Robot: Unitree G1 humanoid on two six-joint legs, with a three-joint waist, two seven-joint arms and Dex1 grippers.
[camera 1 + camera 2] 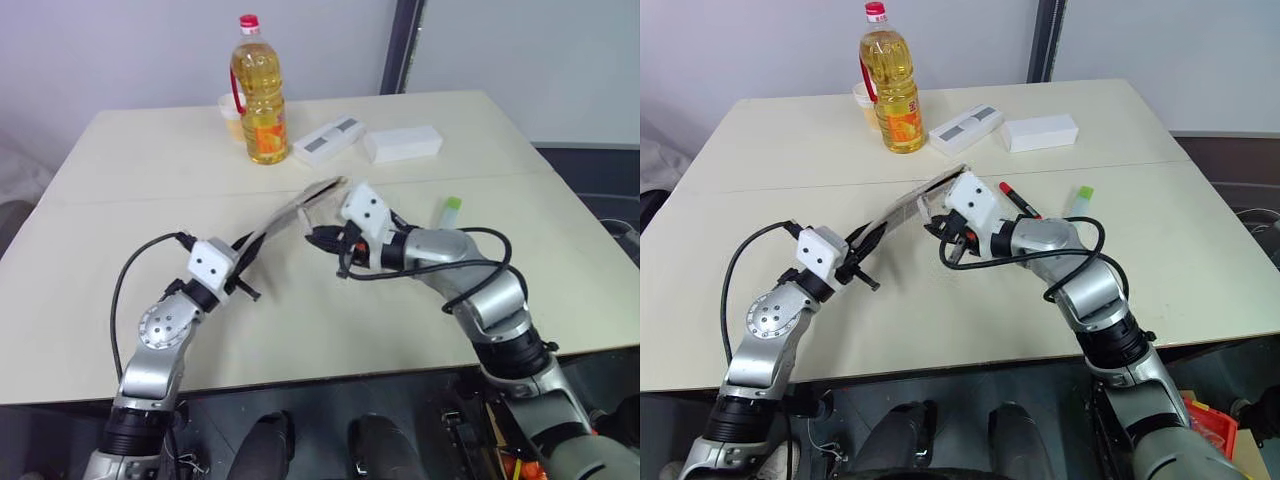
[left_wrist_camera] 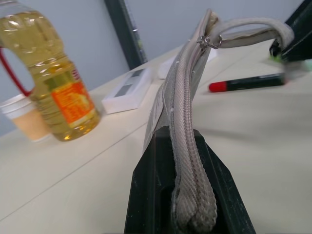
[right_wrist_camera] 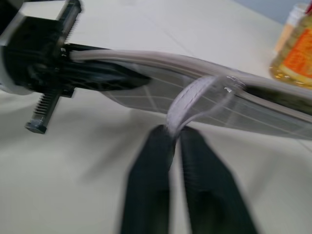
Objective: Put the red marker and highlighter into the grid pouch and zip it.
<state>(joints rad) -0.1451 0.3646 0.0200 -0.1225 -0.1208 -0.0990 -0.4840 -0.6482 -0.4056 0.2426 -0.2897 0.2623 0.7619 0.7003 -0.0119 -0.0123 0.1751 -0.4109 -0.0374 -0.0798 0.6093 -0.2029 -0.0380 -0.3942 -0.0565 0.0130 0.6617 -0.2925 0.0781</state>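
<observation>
From the head views, the left gripper was clamped on one end of the grid pouch, held above the table in front of the oil bottle. The red marker and highlighter lay beyond the pouch (still outside it). In the left wrist view, the zipper ran up between the clenched fingers. The right wrist view showed the right gripper pinching the pull loop.
</observation>
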